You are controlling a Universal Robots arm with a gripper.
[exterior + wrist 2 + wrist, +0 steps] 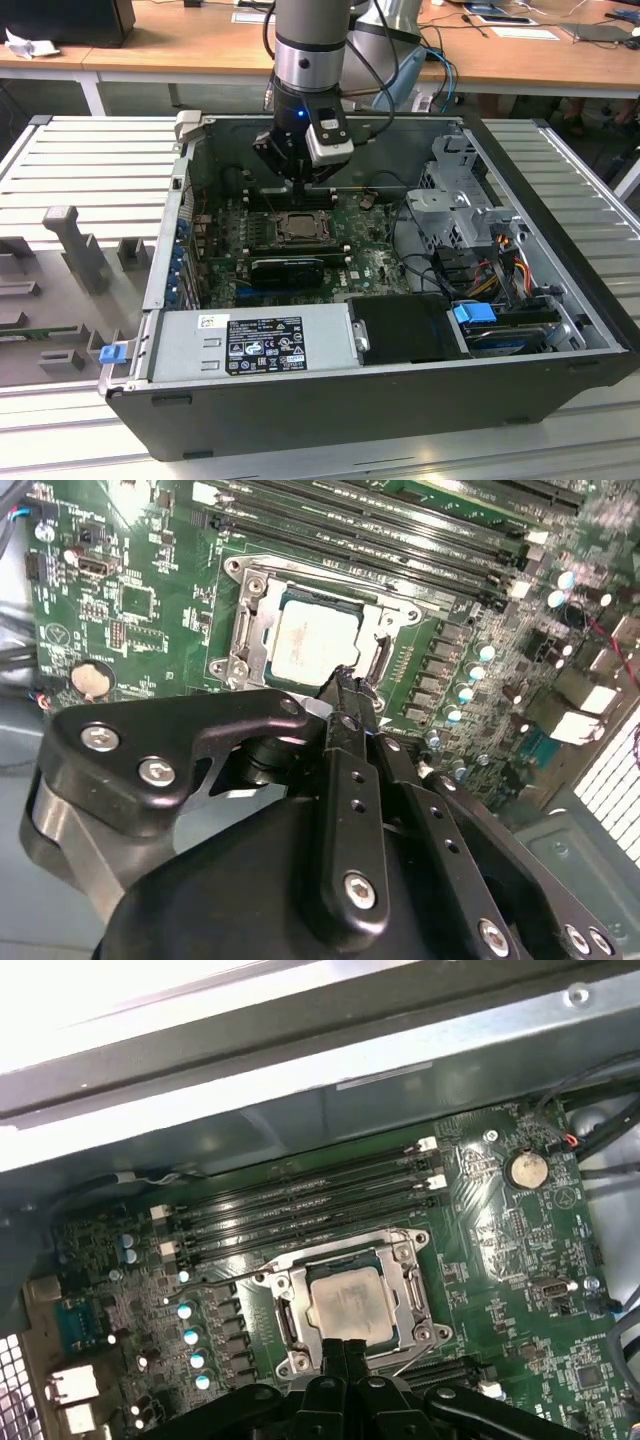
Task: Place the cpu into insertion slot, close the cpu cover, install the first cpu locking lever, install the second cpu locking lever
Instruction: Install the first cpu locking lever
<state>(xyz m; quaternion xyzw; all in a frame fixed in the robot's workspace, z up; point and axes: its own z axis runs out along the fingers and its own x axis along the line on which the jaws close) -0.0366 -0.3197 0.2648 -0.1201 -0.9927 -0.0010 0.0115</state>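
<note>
Two of the four steps look done from my console, as best I can judge. The cpu (348, 1305) lies flat in the insertion slot (243, 630), its pale tan face square to the silver rim. The cpu cover (410, 1295) appears to be folded down over it, and the chip shows through the frame's window in both wrist views. The locking levers are what I cannot vouch for. One lever's thin wire sticks out away from the socket, unhooked, and I cannot tell whether the other one is hooked under its catch, so I count both as left to do. The pincer (346, 680) has its two slim fingers pressed together with nothing visible between them. Its tips sit low at the socket's edge, just beside the cover's frame and close to the chip; whether they actually touch the metal I cannot say. In the exterior view the arm stands upright inside the open computer case (400, 400), with the pincer above the motherboard (370, 260), between the case's far wall and the long black expansion card (288, 268). The black memory slots (300, 1205) lie just beyond the socket, and a coin battery (525, 1168) sits well apart on the green board. The case rests on a grey ribbed bench (90, 160).
</note>
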